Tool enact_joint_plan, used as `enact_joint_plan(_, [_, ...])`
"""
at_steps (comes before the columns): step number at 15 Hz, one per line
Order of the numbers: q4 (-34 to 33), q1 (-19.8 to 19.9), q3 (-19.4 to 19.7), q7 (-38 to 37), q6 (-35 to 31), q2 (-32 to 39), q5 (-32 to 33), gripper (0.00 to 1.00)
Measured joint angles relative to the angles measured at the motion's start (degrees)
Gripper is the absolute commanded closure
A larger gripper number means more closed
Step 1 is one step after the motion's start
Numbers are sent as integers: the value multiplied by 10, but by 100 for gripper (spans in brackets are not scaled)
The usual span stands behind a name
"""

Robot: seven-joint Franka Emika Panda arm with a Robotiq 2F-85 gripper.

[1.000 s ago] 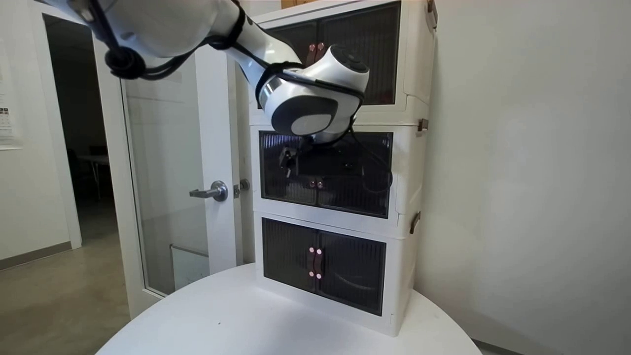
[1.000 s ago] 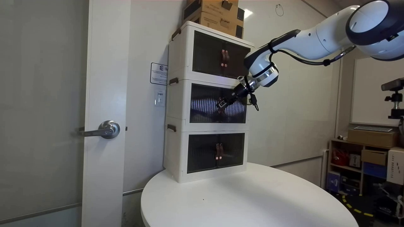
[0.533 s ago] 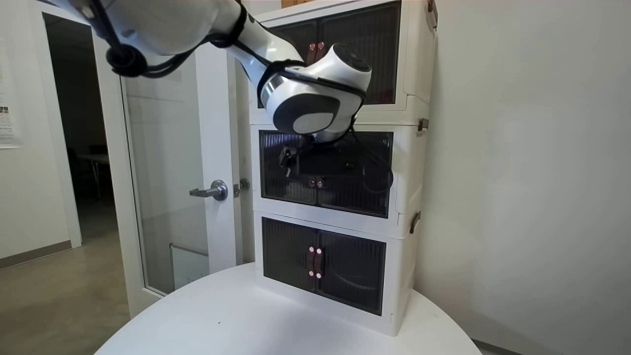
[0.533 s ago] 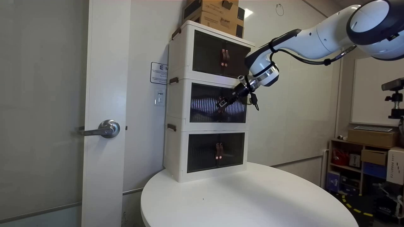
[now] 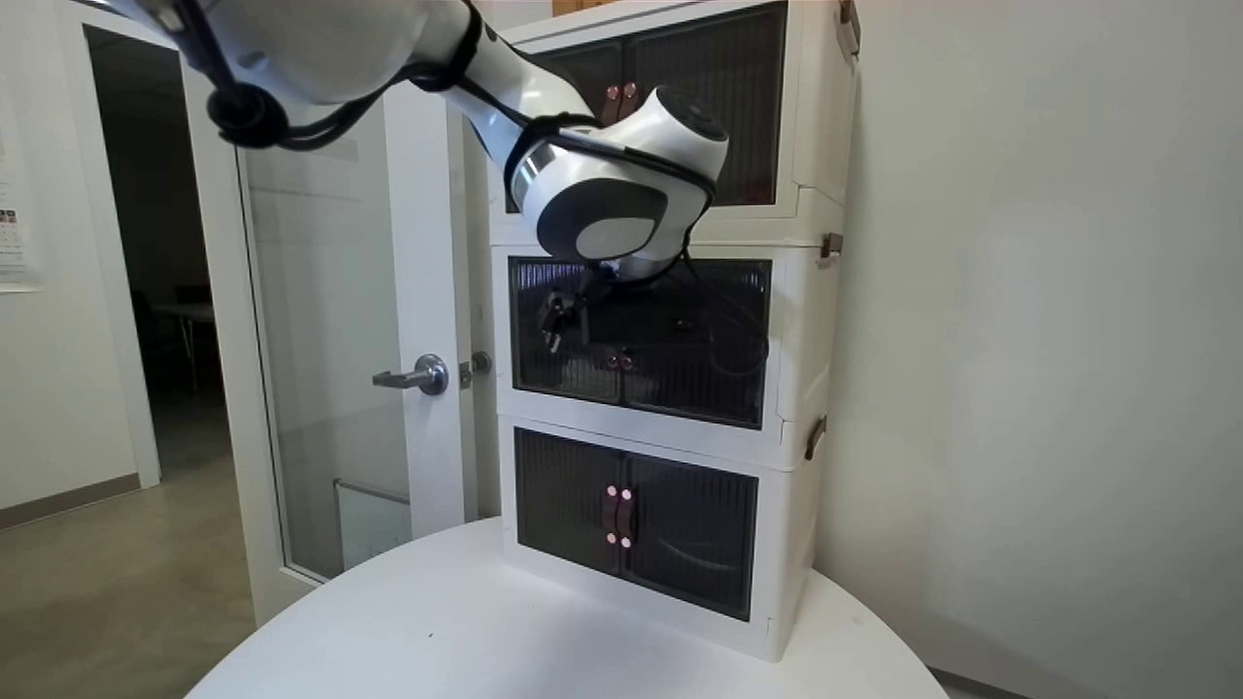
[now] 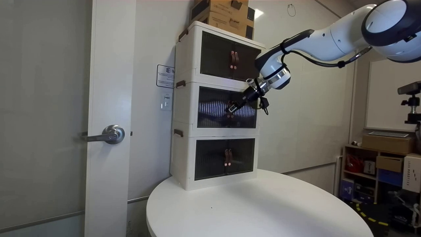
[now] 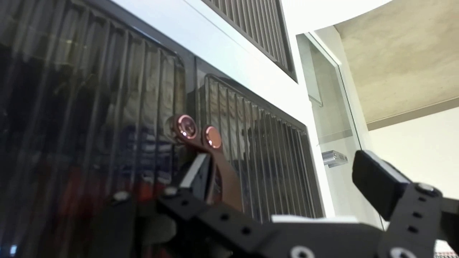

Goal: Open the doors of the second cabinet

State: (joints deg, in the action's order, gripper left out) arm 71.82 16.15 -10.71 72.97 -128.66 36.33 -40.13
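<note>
The second cabinet [image 6: 185,108] is the white middle tier of the stack, also in an exterior view [image 5: 804,340]. Its dark smoked doors [image 6: 210,113] are shut, with brown strap handles at the centre. The wrist view shows both doors [image 7: 272,157] close up and a handle [image 7: 229,175] with coppery studs. My gripper [image 7: 283,168] is open, its fingers wide apart. One finger is right beside the handle straps; whether it is hooked behind one I cannot tell. The opposite finger is free, over the other side. In an exterior view the gripper [image 6: 232,108] is at the handles.
The like top tier [image 6: 230,57] and bottom tier [image 6: 225,159] are shut. The stack stands on a round white table [image 6: 263,204]. Cardboard boxes [image 6: 230,21] lie on top. A room door with a lever handle [image 5: 418,377] is beside the stack.
The gripper has shifted and turned slightly; its visible finger is a little further left in an exterior view. The cabinet doors stay shut.
</note>
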Motion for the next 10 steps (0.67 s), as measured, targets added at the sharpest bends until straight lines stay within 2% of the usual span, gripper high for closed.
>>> enact_joint_plan(6, [12,0,0,17,0,-9,4,0])
enact_joint_plan(10, [63,0,7,23,5,-46,23,0])
